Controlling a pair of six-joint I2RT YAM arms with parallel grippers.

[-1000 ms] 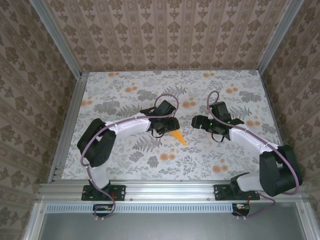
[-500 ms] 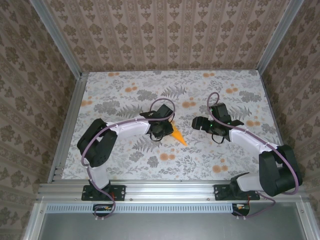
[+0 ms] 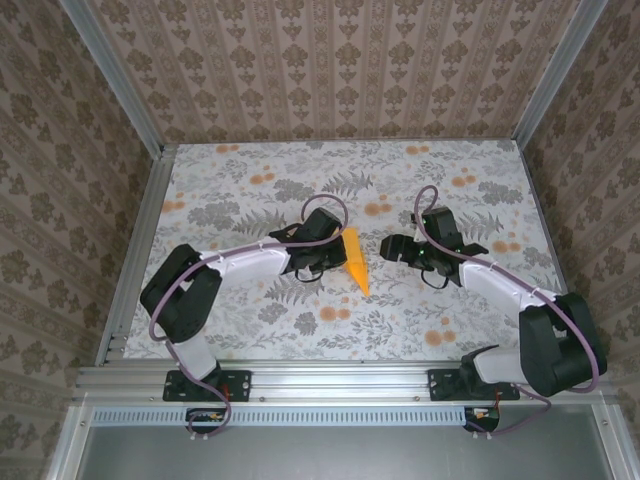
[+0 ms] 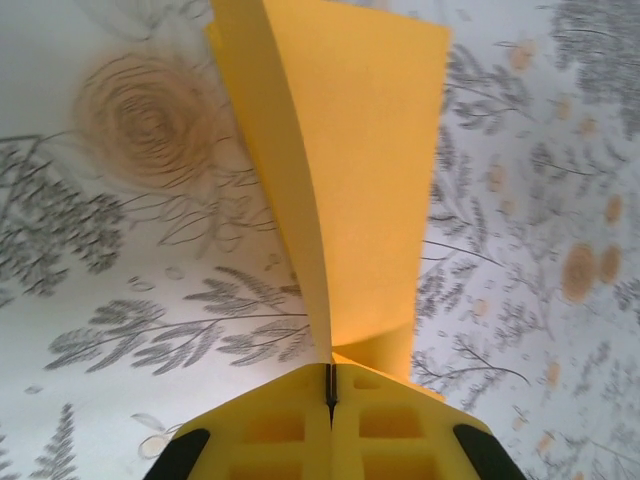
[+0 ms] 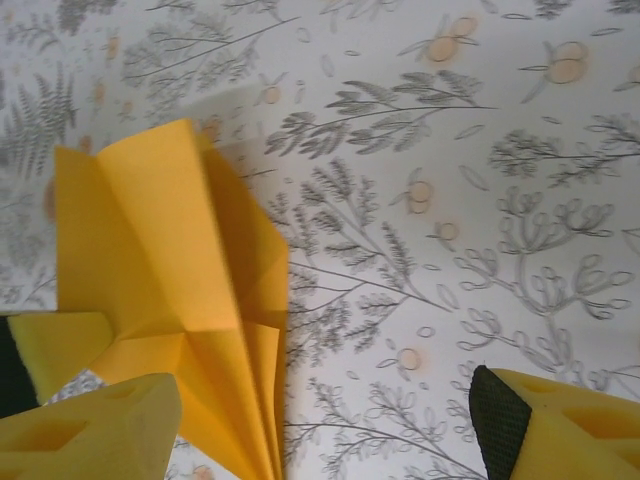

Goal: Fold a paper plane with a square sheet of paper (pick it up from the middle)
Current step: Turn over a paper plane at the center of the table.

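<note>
The square sheet of paper, folded into a slim pointed orange-yellow paper plane [image 3: 352, 262], stands on edge at the middle of the table, its tip toward the near edge. My left gripper [image 3: 326, 256] is shut on its folded centre; in the left wrist view the paper plane [image 4: 365, 170] rises from between the closed yellow fingers [image 4: 290, 420], its wings spreading apart. My right gripper [image 3: 392, 247] is open just right of it. In the right wrist view the paper plane [image 5: 165, 280] lies left of the right gripper [image 5: 315, 430], whose gap holds nothing.
The floral tablecloth [image 3: 430, 310] covers the whole table. Aluminium rails [image 3: 130, 260] run along the left, right and near edges, with patterned walls behind. Both arm bases are bolted at the near edge.
My left gripper has shut on the paper plane and moved slightly left, turning the plane so more of it shows. My right gripper has edged left toward it.
</note>
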